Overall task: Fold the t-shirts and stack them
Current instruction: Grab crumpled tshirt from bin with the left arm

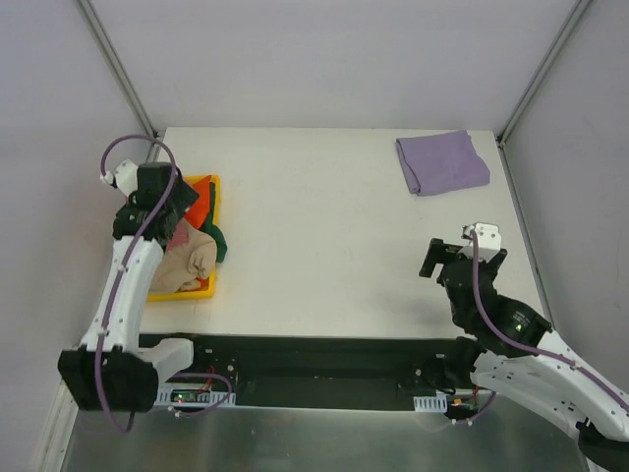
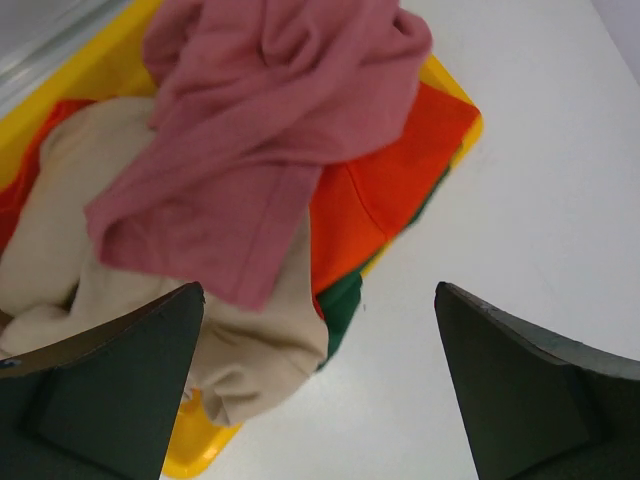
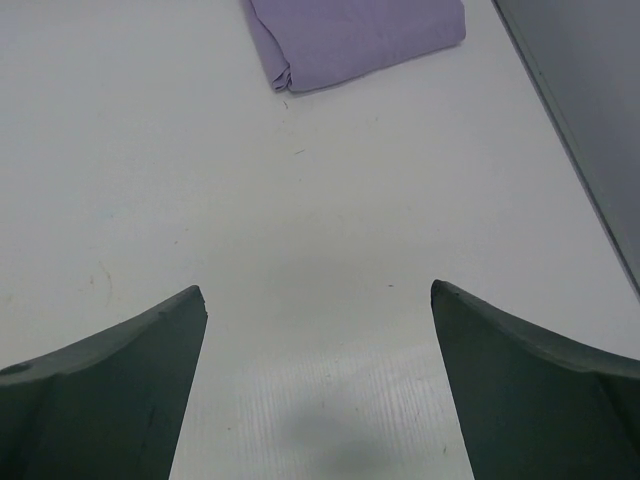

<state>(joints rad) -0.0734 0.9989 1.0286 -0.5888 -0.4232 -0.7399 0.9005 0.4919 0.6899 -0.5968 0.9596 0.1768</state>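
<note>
A yellow bin point(image 1: 208, 185) at the table's left holds a loose pile of t-shirts. In the left wrist view the dusty red one point(image 2: 270, 130) lies on top, over the orange one point(image 2: 385, 190), the beige one point(image 2: 250, 345) and a dark green edge point(image 2: 342, 305). The pile spills over the bin's right rim. My left gripper point(image 1: 177, 216) point(image 2: 318, 292) hangs open and empty just above the pile. The lavender t-shirt point(image 1: 442, 162) point(image 3: 355, 35) lies folded at the far right. My right gripper point(image 1: 454, 252) point(image 3: 316, 288) is open and empty over bare table, well short of it.
The white table point(image 1: 324, 246) ends at grey walls on the left, back and right. A wall edge point(image 3: 580, 130) runs close beside the lavender shirt. The arm bases sit along the near edge.
</note>
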